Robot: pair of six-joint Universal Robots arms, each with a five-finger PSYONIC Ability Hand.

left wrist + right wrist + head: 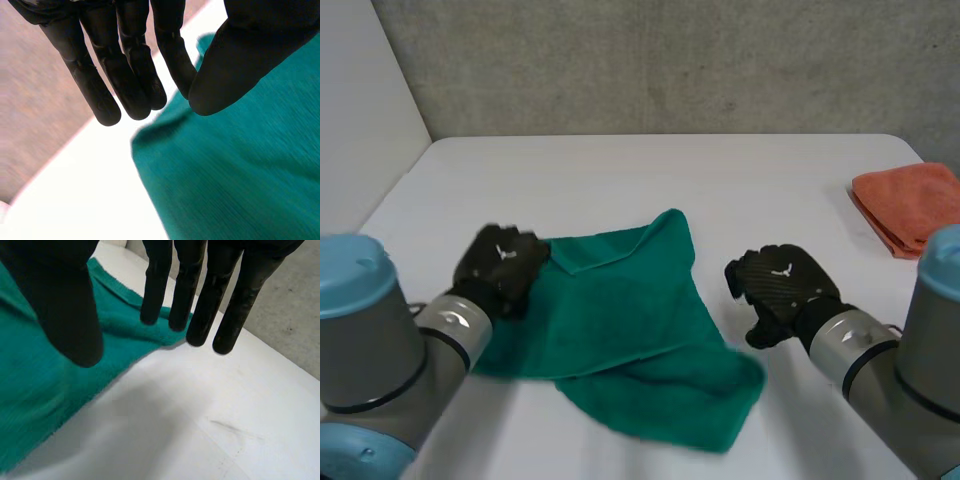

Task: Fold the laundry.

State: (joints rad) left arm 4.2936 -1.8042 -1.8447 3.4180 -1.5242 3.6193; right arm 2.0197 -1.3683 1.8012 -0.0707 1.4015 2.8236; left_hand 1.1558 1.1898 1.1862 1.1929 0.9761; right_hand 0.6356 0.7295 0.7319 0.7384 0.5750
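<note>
the green towel lies rumpled mid-table between the 2 hands, its long axis running from the far peak to the near right corner. the left hand holds its left edge, fingers straight, the cloth pinched between thumb and index finger. the right hand hangs just beside the right edge, fingers straight and apart, empty. the right would have to reach inward, to its own left

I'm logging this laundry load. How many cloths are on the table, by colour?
Green cloth: 1
Orange cloth: 1
Total: 2
</note>
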